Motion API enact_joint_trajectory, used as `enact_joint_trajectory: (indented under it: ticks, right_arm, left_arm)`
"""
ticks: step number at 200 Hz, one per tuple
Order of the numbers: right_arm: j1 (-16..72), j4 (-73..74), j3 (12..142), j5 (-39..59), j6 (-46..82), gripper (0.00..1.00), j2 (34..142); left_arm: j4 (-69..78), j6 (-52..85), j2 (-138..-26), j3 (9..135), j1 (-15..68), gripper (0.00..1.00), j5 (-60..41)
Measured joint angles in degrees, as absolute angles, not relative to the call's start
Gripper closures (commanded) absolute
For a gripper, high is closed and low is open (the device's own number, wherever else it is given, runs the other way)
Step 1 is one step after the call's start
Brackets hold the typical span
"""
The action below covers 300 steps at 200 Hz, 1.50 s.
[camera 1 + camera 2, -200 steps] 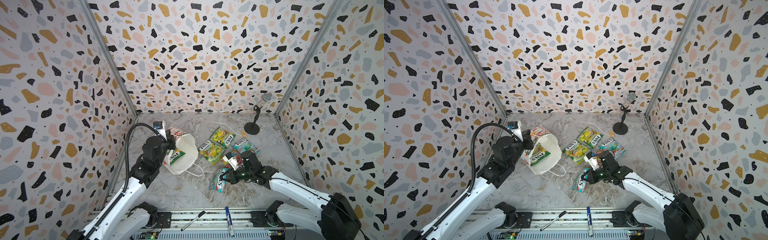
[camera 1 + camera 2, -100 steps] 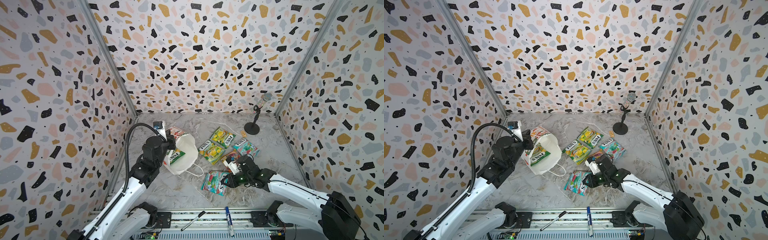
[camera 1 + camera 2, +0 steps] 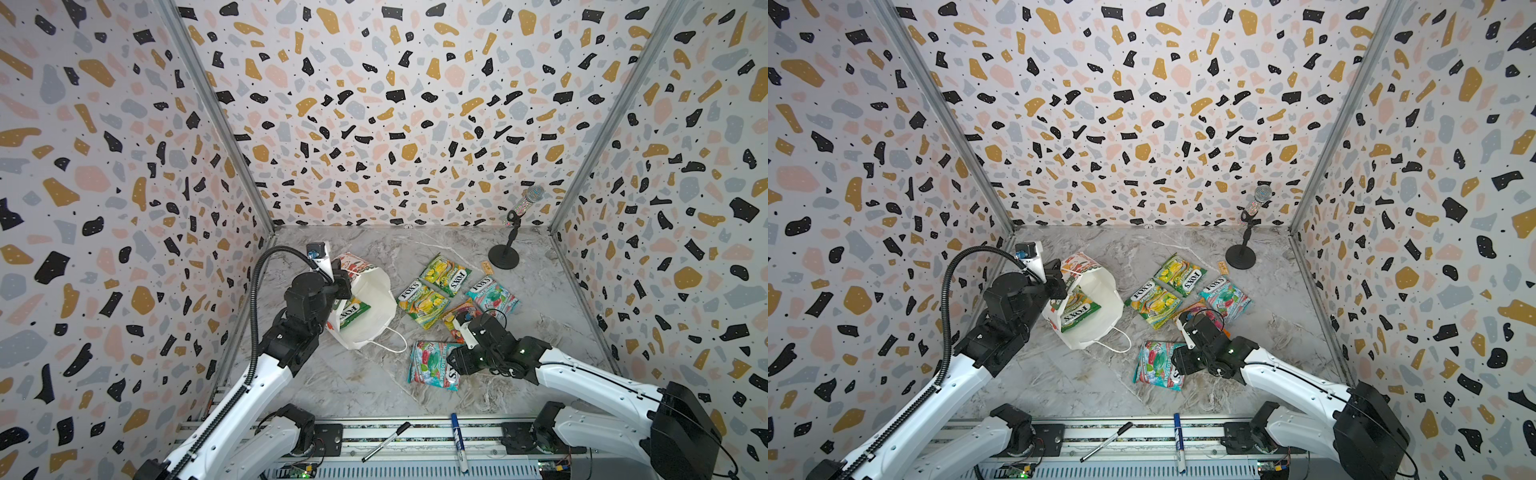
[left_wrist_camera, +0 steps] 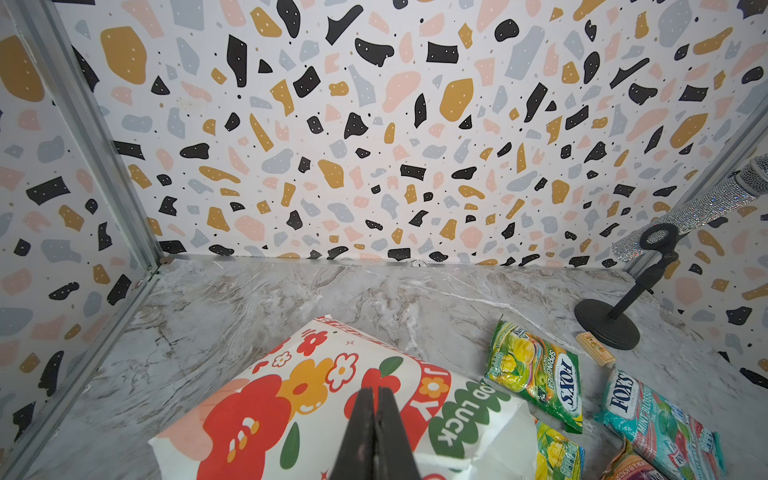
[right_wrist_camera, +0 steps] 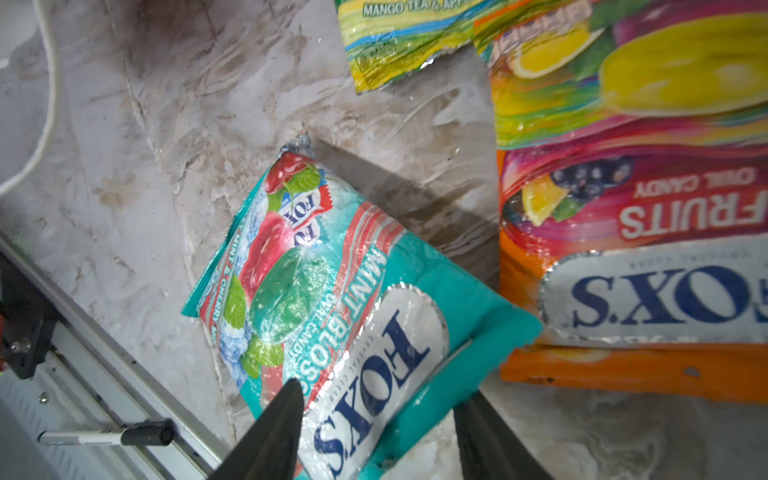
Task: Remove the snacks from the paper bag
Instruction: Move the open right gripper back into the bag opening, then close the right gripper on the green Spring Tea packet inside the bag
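Note:
The white paper bag (image 3: pixel 372 307) lies tilted on its side with its mouth open, and a green snack packet (image 3: pixel 353 312) shows inside it. My left gripper (image 3: pixel 342 286) is shut on the bag's rim; in the left wrist view its jaws (image 4: pixel 376 401) are pressed together over the flowered side (image 4: pixel 266 411). A teal snack packet (image 3: pixel 432 363) lies flat on the table. My right gripper (image 3: pixel 455 362) stands open at that packet's end. In the right wrist view the dark fingers (image 5: pixel 284 405) straddle the packet (image 5: pixel 332 291) without pinching it. Several more snacks (image 3: pixel 422 303) lie to the right of the bag.
A glittery microphone on a black stand (image 3: pixel 504 259) is at the back right, with a small tan block (image 3: pixel 485 268) beside it. Two pens (image 3: pixel 384 439) (image 3: pixel 459 440) lie on the front rail. Patterned walls close in three sides.
My right gripper brought the teal packet forward, laid it flat on the table and opened. The left arm and the bag have stayed put.

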<state>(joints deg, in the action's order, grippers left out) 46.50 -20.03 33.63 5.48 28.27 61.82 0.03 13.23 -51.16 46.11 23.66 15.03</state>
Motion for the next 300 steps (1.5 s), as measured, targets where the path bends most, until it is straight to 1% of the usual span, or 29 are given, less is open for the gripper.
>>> enact_joint_trajectory:
  ticks: [31,51,71,102,125,184,255,300]
  right_arm:
    - [46.52,-17.96,33.85,6.11,28.25,0.41,58.43]
    - [46.57,-14.31,34.65,10.57,28.23,0.43,58.24]
    - [46.92,-10.00,36.62,15.92,28.36,0.45,60.58]
    - [48.97,-3.51,41.39,22.87,28.62,0.47,67.77]
    - [51.51,-0.80,46.46,25.34,28.42,0.50,74.43]
    - [56.55,-0.05,60.66,26.46,26.55,0.53,91.68]
    - [56.27,-1.98,77.14,26.65,26.96,0.54,110.24]
    - [55.29,-2.59,84.01,26.57,31.22,0.54,117.78]
  left_arm:
    - [0.03,13.23,-51.16,46.11,23.59,1.00,14.41]
    - [0.03,13.23,-51.16,46.11,23.57,1.00,13.98]
    - [0.03,13.23,-51.16,46.11,23.53,1.00,13.76]
    - [0.05,13.26,-51.16,46.09,23.46,1.00,13.30]
    - [0.05,13.30,-51.16,46.09,23.44,1.00,12.88]
    - [0.05,13.34,-51.11,46.09,23.40,1.00,12.67]
    - [0.19,13.34,-50.72,45.45,23.29,1.00,12.71]
    - [0.25,13.34,-50.39,45.41,23.24,1.00,12.73]
